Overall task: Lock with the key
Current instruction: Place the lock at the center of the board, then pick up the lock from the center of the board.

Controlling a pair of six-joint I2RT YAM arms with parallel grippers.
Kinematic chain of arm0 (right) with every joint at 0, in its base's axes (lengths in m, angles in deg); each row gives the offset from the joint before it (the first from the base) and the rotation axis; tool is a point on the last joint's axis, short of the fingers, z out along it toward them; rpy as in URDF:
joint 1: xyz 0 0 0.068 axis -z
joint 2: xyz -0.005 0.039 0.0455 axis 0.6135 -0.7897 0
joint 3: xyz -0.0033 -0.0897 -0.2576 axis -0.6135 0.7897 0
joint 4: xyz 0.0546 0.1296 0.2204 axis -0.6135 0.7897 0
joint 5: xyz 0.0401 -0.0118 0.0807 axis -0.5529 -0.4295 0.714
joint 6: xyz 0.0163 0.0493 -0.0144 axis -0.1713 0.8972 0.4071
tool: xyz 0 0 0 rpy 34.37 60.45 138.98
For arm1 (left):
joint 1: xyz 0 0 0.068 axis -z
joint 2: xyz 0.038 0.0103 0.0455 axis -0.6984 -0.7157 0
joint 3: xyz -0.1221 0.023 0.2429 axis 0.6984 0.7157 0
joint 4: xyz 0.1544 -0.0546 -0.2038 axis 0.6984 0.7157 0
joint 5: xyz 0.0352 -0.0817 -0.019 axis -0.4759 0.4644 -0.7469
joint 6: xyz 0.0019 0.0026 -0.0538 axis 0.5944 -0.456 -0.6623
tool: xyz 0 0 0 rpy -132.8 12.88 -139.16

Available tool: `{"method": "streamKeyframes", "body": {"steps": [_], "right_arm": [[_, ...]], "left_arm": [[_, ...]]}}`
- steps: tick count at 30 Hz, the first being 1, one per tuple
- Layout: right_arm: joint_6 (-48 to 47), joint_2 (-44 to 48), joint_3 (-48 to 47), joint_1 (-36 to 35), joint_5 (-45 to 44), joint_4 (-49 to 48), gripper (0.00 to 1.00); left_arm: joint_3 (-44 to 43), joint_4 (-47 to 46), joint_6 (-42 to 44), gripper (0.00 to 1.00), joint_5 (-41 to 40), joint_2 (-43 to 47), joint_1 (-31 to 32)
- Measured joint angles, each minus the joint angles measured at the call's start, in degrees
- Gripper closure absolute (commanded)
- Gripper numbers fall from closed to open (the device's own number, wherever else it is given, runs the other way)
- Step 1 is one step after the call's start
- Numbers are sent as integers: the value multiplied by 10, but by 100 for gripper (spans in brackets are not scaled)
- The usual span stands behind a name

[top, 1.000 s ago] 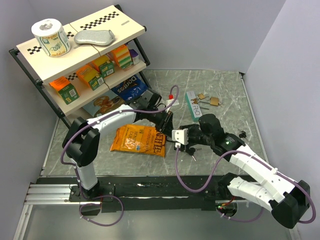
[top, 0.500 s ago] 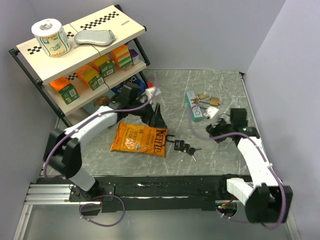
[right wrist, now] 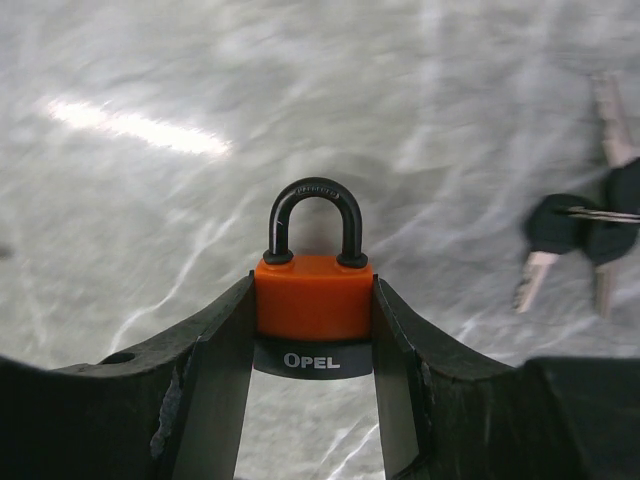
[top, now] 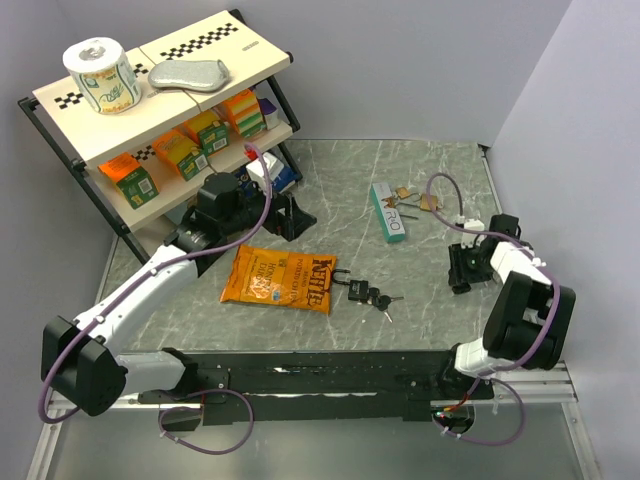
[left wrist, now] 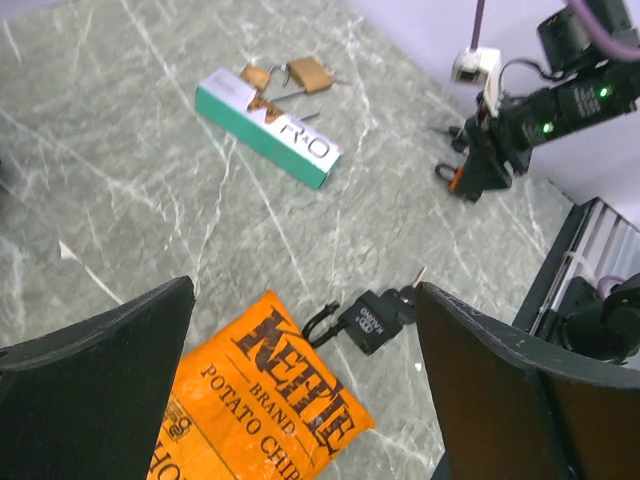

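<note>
Marble tabletop (right wrist: pixel 150 80); orange padlock (right wrist: pixel 312 298) clamped, keys (right wrist: pixel 578 238) blurred, cropped.

I see a shelf (top: pixel 250 50) at the far left. A toilet roll (top: pixel 102 76) and a silver pouch (top: pixel 188 73) sit on its top board, snack boxes (top: pixel 130 177) below. A chip bag (top: pixel 278 280) lies flat just right of the shelf, a green box (top: pixel 388 212) farther right.
</note>
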Motion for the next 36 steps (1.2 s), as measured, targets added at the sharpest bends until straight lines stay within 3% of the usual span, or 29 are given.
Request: {"method": "streamKeyframes", "body": {"steps": [6,12,13,17,21,27,31,36], "right_arm": [[25,-46,-18,18,-20,-43,88],[35,-76,-45,21,-19,-64,56],[35,-80,-50,21,-18,-63,44],[40,-89,-69,21,-13,-55,19],[38,-85,-85,21,11,-41,9],[0,-16,-89,-8,75,-2,7],[-51,77,-75,-108,123,2,4],[-90,139,-26,-290,155,-14,3]], "left_arm": [[38,-14,-1,4,-3,2,0],[49,-14,-1,4,-5,2,0],[49,-14,-1,4,-5,2,0],[49,-9,5,4,5,1,0],[38,19,28,4,24,-8,0],[33,41,48,4,72,-12,-5],[34,49,46,4,123,-12,-23],[34,57,31,3,163,-12,-53]]}}
